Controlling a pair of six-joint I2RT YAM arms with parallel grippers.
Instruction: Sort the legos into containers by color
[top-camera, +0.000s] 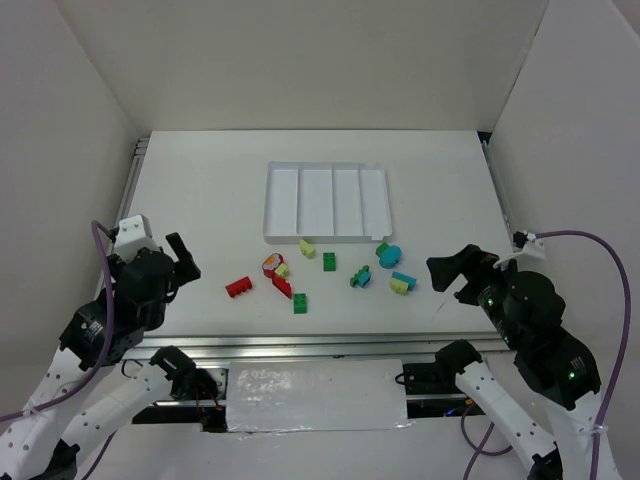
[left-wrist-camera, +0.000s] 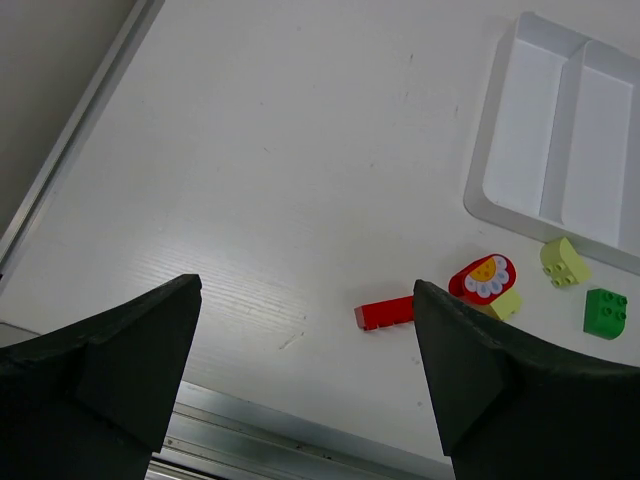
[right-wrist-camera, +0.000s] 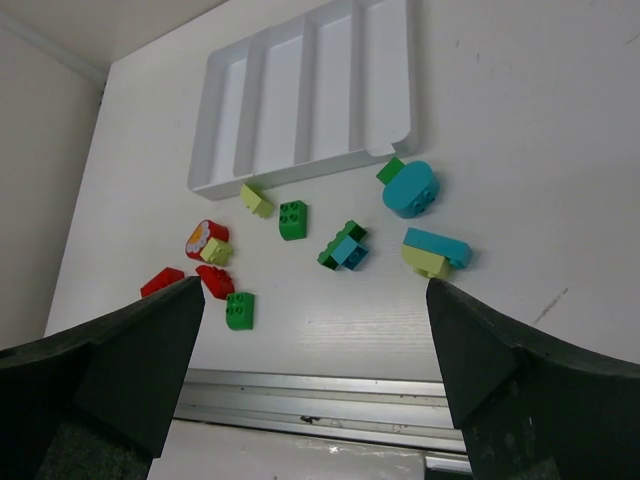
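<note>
Closest up are the black fingers of the left gripper and right gripper, both spread wide with nothing between them, hanging above the near edge of the table. A metal rail runs along that edge, and white walls box in the left, right and back sides. The legos sit loose in a band just in front of the white tray, none in its four compartments. The red brick is at the left end, and the cyan rounded piece lies near the tray's right front corner. Plain tabletop stretches out either side of the tray and between each gripper and the pile. The one marking I can make out is a white-and-yellow flower print on the rounded red piece.
</note>
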